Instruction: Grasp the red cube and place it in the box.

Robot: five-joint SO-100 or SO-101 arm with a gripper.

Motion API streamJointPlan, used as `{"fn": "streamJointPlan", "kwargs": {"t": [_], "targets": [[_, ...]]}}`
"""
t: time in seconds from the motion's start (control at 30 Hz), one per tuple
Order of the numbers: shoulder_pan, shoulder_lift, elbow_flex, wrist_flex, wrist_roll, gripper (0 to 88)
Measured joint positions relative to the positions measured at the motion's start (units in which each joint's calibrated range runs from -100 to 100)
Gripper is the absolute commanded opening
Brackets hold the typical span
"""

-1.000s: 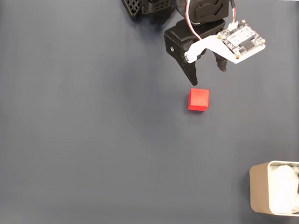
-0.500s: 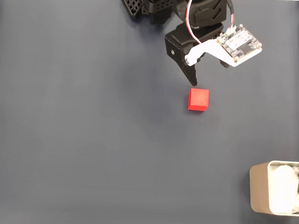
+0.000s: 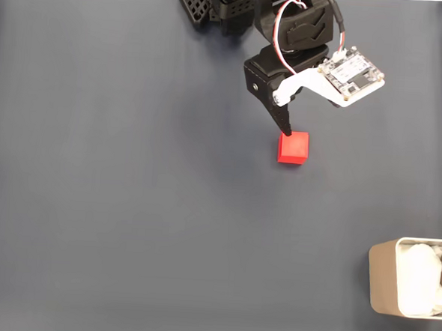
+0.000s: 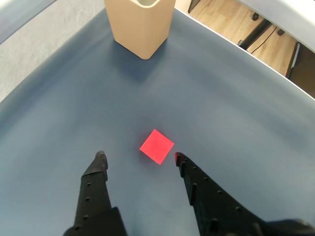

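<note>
The red cube (image 3: 293,147) lies on the dark mat, in the upper middle of the fixed view. My black gripper (image 3: 308,120) hangs just above and behind it, open, one fingertip at the cube's upper left corner and the other under the white camera board. In the wrist view the cube (image 4: 156,146) sits just ahead of the gap between the two spread fingers of the gripper (image 4: 139,156), closer to the right one; nothing is held. The beige box (image 3: 383,280) with white lining stands at the lower right edge of the fixed view, and in the wrist view the box (image 4: 140,24) rises at the top.
A dark blue-grey mat (image 3: 128,205) covers the table. The arm's black base (image 3: 216,4) stands at the top edge. In the wrist view a wooden floor (image 4: 246,29) shows beyond the mat's far edge at the upper right.
The gripper has come down and forward toward the cube; its visible fingertip now reaches the cube's corner. Cube and box have not moved.
</note>
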Motion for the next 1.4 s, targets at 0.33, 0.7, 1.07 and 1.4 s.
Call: {"fn": "streamJointPlan", "kwargs": {"t": [0.33, 0.7, 1.07, 1.4], "targets": [[1.0, 0.2, 4.2, -3.1, 0.0, 33.5], [1.2, 1.7, 6.3, -5.9, -0.1, 35.2], [1.7, 4.8, 6.4, -9.4, -0.1, 35.7], [1.8, 7.7, 6.4, -11.6, -0.2, 35.7]]}}
